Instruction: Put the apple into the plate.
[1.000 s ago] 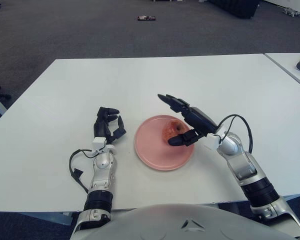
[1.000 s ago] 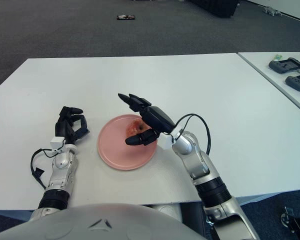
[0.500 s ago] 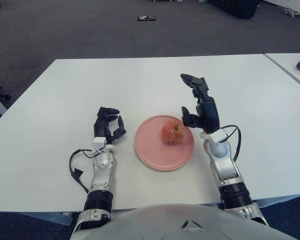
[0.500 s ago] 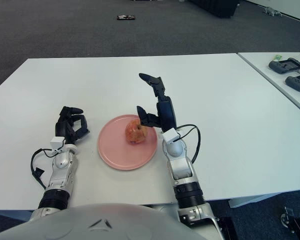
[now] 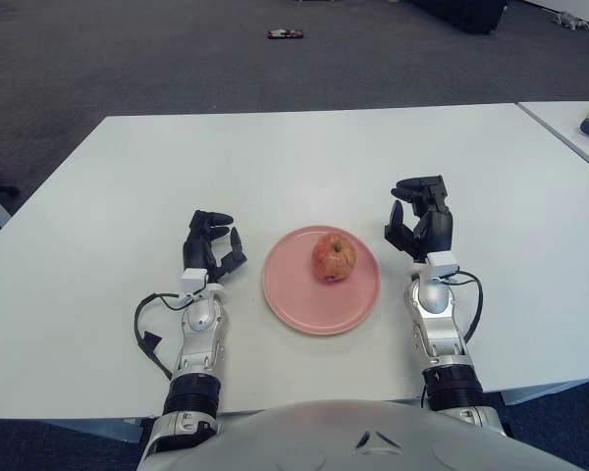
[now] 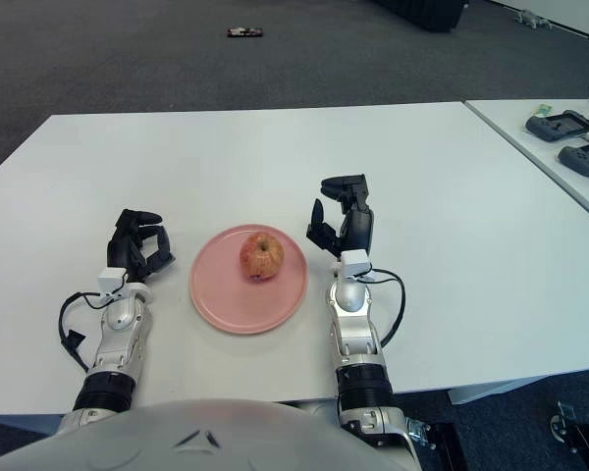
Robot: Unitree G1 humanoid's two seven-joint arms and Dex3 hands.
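The white table (image 5: pixel 304 157) carries everything near its front edge, and I read the placing as done. The pink plate (image 5: pixel 321 306) sits centred near that edge with the apple (image 5: pixel 334 257) upright toward its back half. My right hand (image 5: pixel 422 224) stands just right of the plate, fingers loosely curled, holding nothing. My left hand (image 5: pixel 210 245) shows left of the plate, curled and empty. I'd best keep both hands off the plate's rim.
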